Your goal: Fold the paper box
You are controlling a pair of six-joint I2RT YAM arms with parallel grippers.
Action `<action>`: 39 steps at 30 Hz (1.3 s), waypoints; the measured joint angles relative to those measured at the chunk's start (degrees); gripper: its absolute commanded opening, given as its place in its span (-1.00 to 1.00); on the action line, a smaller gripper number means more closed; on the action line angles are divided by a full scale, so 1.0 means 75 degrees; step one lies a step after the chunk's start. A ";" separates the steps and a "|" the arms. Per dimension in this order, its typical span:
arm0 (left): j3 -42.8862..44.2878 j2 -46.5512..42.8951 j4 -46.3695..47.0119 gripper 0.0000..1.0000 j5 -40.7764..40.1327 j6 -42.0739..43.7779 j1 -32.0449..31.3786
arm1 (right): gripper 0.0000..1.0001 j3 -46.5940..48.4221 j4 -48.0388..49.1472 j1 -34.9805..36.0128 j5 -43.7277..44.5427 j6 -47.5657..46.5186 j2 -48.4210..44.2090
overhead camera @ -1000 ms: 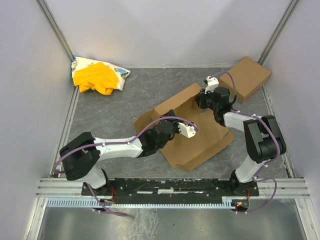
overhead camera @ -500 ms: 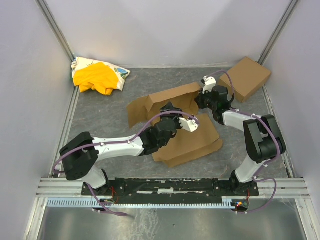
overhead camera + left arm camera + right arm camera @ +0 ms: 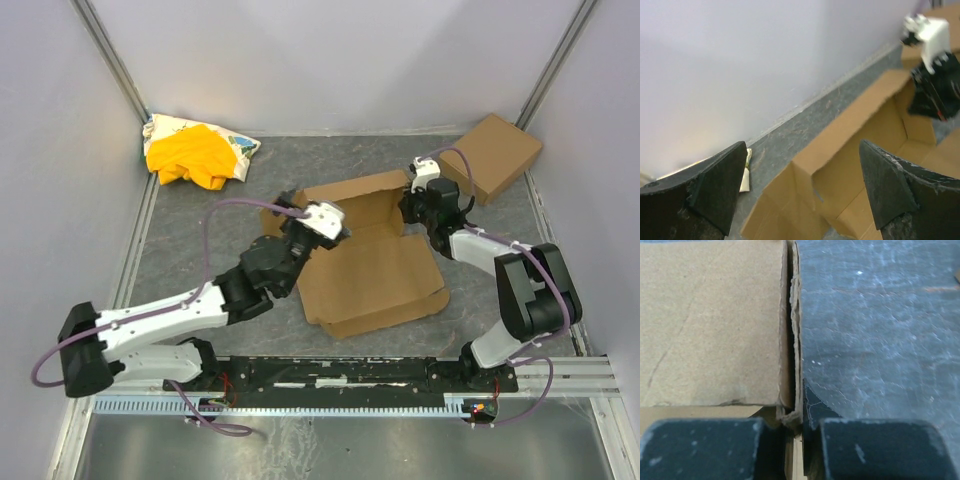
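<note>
At the middle of the bench (image 3: 200,235) the paper box (image 3: 372,278) lies half-formed, long axis running left to right, the right fingers (image 3: 700,450) pinched on its wall at the far right corner. The left fingers (image 3: 720,192) gape wide over its far left corner, nearest the loose side flap.

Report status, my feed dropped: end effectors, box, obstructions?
Left end effector open, off paper box. Right end effector shut on its wall. Box part-folded. Second box, cloth clear.
</note>
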 measured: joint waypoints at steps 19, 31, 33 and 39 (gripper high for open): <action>-0.0323 0.0452 -0.0434 0.55 0.0662 -0.4870 0.4774 | -0.89 -0.1766 -0.0458 0.0003 0.3048 0.0423 -0.2075; -0.2291 0.0388 0.0574 0.59 0.1988 -0.6414 0.5604 | -0.88 -0.0629 -0.2241 -0.0291 0.2492 0.0804 -0.2553; -0.2378 0.0184 0.0743 0.59 0.2002 -0.6420 0.5657 | -0.88 -0.0452 -0.2442 -0.0536 0.2285 0.0909 -0.2804; -0.2809 -0.0434 0.1571 0.51 0.2521 -0.6417 0.5834 | -0.88 0.0029 -0.2917 -0.1425 0.1230 0.1241 -0.3223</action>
